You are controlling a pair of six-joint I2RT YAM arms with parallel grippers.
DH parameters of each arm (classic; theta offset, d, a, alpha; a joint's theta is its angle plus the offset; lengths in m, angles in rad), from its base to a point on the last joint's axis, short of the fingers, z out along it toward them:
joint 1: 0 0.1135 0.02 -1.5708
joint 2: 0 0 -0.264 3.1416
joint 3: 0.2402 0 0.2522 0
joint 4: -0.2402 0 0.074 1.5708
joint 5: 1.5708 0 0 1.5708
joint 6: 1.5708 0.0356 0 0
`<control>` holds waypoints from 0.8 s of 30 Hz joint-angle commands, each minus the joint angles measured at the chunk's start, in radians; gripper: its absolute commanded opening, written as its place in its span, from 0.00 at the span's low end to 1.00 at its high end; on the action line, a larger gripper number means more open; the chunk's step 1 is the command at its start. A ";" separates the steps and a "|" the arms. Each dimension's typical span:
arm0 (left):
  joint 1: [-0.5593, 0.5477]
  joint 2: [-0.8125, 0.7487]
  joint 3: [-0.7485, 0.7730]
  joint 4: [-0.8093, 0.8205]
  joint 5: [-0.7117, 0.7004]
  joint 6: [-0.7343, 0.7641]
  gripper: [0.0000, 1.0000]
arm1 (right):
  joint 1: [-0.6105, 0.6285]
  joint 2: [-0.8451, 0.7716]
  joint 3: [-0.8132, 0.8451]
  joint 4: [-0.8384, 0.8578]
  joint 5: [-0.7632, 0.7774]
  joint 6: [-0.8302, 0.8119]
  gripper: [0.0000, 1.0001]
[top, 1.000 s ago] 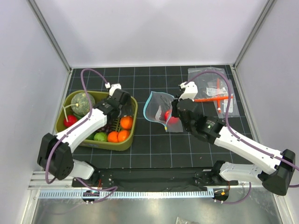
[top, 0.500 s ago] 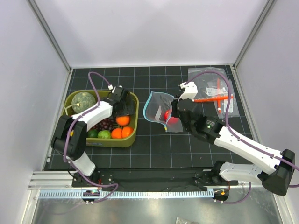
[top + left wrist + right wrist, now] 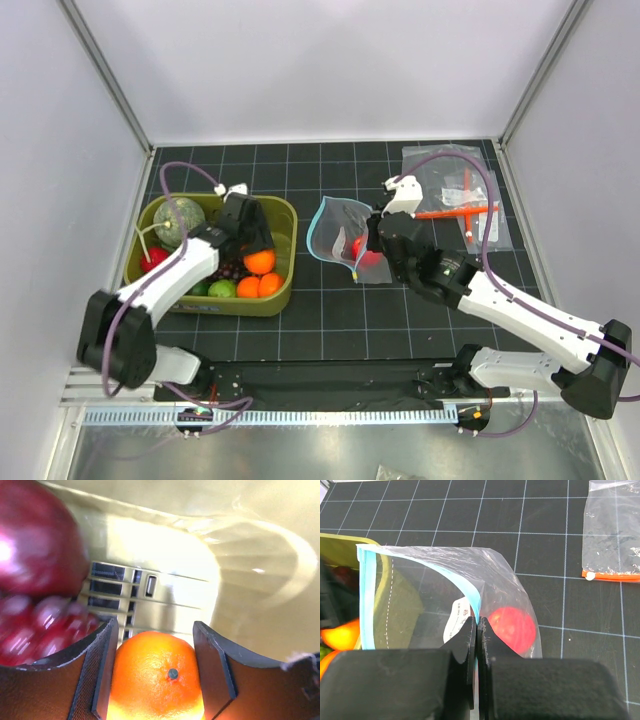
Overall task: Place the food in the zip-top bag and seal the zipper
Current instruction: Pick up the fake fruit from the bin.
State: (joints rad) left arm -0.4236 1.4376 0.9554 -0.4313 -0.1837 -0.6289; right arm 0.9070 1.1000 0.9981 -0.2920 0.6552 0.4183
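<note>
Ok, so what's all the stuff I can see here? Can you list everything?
mat: one, black with a grid, under everything
tray: one, olive green, left side
melon: one, grey-green, tray's back left
held orange: one, orange, in the tray
other oranges: two, orange, tray's front
limes: two, green, beside those oranges
grapes: one bunch, dark purple-red, mid-tray
tray red fruit: one, red, tray's left edge
zip-top bag: one, clear with a light blue strip, centre, mouth open
bagged red fruit: one, red, inside the bag
packets: two, it seems, clear, back right
left hand: black, closed on the held orange
right hand: black, pinching the bag's mouth edge
</note>
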 commanded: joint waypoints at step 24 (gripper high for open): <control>-0.063 -0.583 -0.173 0.192 0.044 -0.025 0.23 | 0.004 0.061 0.027 0.041 -0.086 0.016 0.04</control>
State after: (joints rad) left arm -0.4843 0.8703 0.7811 -0.3012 -0.1593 -0.6479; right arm 0.9070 1.1351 0.9947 -0.2829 0.6037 0.4210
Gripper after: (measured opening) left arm 0.613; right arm 0.045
